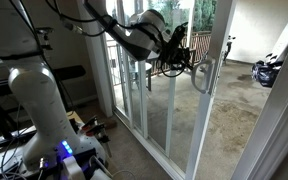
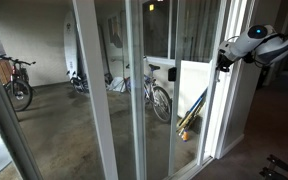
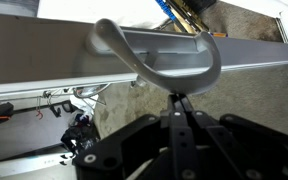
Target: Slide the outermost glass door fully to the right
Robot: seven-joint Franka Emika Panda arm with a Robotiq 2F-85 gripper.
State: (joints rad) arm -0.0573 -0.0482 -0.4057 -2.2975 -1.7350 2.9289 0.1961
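Note:
The outermost glass door [image 1: 174, 112] is a tall clear panel in a white frame. Its curved grey loop handle [image 1: 202, 76] is on the vertical edge. My gripper [image 1: 189, 62] is at the handle in both exterior views, and it reaches in from the right in an exterior view [image 2: 224, 56]. In the wrist view the handle [image 3: 164, 58] arches across the white door frame [image 3: 44, 55]. My black fingers [image 3: 181, 100] are pressed together, and their tips touch the underside of the loop. The fingers are not closed round it.
More white-framed glass panels stand beside the door. Bicycles [image 2: 156, 97] [image 2: 17, 80] are parked on the concrete beyond the glass. The robot base [image 1: 44, 110] and cables are on a raised stand inside.

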